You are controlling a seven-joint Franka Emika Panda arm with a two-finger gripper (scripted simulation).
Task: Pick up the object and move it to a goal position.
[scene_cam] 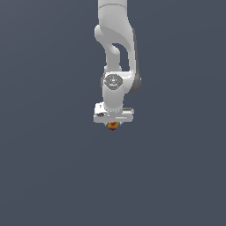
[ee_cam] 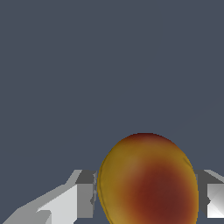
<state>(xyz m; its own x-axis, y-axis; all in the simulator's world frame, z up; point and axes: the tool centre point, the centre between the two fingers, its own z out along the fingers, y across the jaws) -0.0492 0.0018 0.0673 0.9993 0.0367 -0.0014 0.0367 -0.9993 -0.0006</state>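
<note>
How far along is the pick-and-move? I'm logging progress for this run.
Done: the gripper has reached the ball. In hand: its fingers sit either side of the ball, apparently gripping it. Left: carrying it to the goal, which neither view shows.

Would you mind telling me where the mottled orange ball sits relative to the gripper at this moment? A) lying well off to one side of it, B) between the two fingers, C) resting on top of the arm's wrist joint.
B: in the wrist view the ball sits between the gripper fingers, one on each side; the exterior view shows it directly under the hand.
</note>
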